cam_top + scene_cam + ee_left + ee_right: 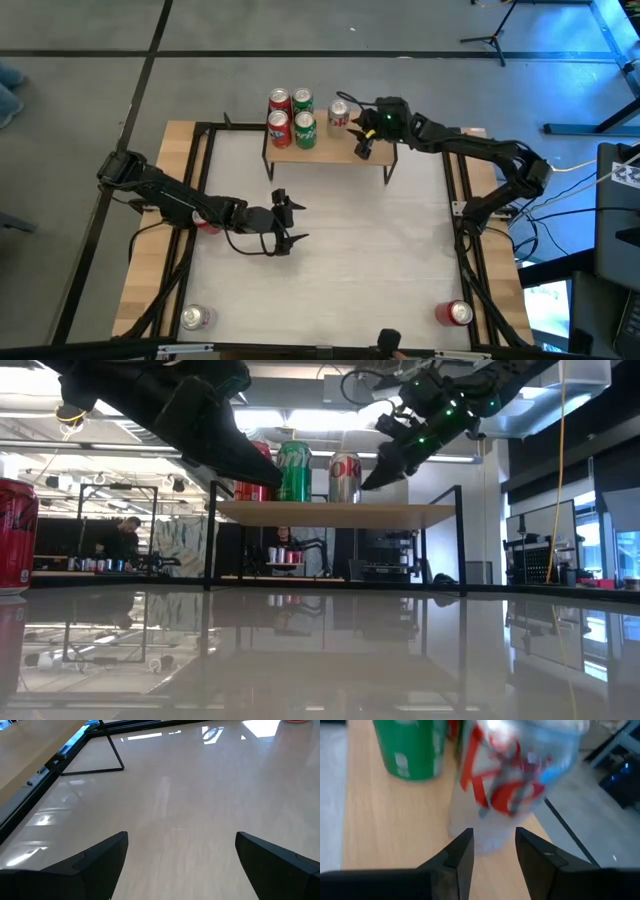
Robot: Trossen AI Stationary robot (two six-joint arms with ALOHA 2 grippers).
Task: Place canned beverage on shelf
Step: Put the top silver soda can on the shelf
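Beside the silver can, right claw (empty) stands narrowly parted.

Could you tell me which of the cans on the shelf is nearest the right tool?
The silver can with red lettering, alone at the right end of the row on the light-wood shelf; the red and green cans stand farther left.

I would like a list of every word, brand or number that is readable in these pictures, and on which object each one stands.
"oke": on the silver can on the shelf, in the low view; the first letter is hidden.
Green can beside it: white script logo, not readable.
Red can at the table's edge: markings too dark to read.
Silver can in the right wrist view: red letters, blurred, unreadable.
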